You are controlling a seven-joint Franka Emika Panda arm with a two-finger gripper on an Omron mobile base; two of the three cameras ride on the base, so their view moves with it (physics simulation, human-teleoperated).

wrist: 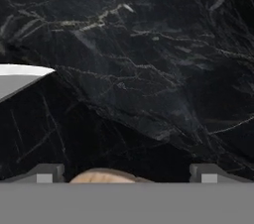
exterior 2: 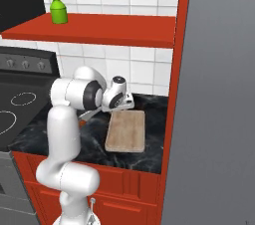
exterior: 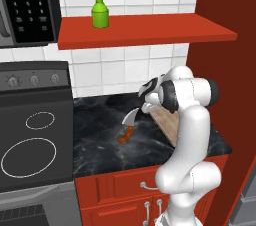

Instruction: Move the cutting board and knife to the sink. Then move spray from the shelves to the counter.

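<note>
Hovering low over the counter, we keep our gripper spread wide and empty, its two fingertips framing the rounded edge of the cutting board that shows between them. That suggests we are lining up on the board's end before closing. The knife lies flat on the black stone just beside the board, blade toward the wall, so it is within easy reach later. The spray stands upright on the red shelves, well apart, waiting for the second part of the task.
</note>
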